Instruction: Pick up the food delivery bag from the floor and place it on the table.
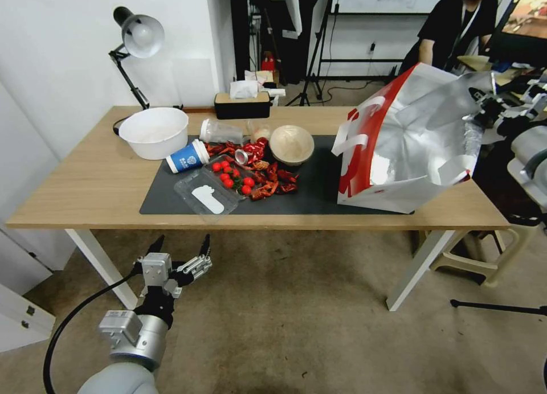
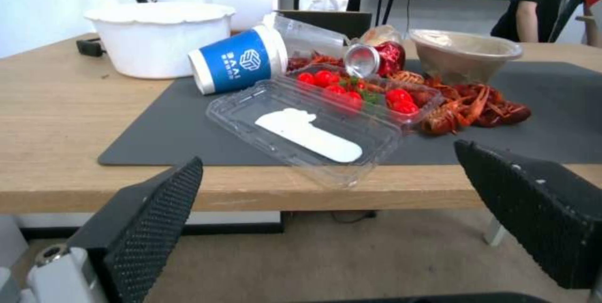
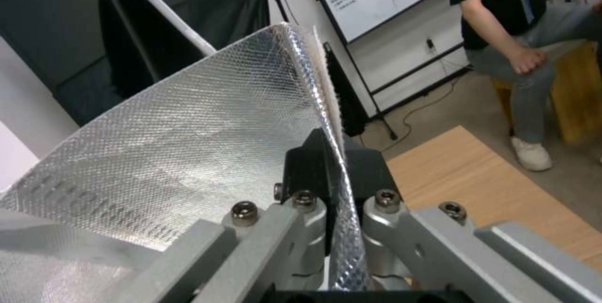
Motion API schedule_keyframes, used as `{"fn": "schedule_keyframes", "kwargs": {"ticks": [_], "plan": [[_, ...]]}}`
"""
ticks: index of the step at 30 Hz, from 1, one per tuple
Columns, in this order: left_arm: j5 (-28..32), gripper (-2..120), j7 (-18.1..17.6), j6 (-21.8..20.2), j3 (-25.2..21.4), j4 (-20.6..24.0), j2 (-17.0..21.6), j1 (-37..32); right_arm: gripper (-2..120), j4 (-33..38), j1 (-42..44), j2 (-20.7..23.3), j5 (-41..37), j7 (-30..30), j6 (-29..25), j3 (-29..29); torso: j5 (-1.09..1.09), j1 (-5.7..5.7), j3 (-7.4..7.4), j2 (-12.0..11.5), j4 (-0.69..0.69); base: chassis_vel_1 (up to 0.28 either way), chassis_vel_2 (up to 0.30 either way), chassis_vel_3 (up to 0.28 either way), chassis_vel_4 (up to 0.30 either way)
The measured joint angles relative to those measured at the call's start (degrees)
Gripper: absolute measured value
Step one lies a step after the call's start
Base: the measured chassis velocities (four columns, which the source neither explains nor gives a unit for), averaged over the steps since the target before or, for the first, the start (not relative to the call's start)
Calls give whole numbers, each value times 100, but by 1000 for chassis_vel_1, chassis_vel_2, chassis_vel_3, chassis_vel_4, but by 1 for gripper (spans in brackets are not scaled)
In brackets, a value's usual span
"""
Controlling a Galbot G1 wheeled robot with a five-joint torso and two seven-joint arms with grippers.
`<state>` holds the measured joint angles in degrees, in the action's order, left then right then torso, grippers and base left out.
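Food delivery bag sits tilted on the table at its right end, base on the dark grey mat, mouth leaning toward my right gripper, which I judge is steadying it before release. Right wrist view shows what head view can't: jaws pinched shut on the foil-lined rim. Left gripper hangs spread open w/ nothing in it below the table's front edge; its wrist cam looks over the cherry tomato tray.

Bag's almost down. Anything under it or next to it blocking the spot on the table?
Nothing visible does. The food delivery bag, pinched by the right gripper, already rests on the table; the crayfish lie apart.
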<state>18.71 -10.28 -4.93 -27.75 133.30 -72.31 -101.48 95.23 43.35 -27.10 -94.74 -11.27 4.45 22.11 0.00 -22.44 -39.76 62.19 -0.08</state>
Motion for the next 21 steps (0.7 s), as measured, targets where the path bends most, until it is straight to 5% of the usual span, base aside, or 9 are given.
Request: {"fn": "schedule_keyframes", "kwargs": {"ticks": [21], "plan": [[7, 100, 1, 2, 8, -28, 16, 39, 0, 31, 46, 10, 45, -183, 62, 61, 0, 1, 0, 0, 0, 0, 0, 0, 0]]}}
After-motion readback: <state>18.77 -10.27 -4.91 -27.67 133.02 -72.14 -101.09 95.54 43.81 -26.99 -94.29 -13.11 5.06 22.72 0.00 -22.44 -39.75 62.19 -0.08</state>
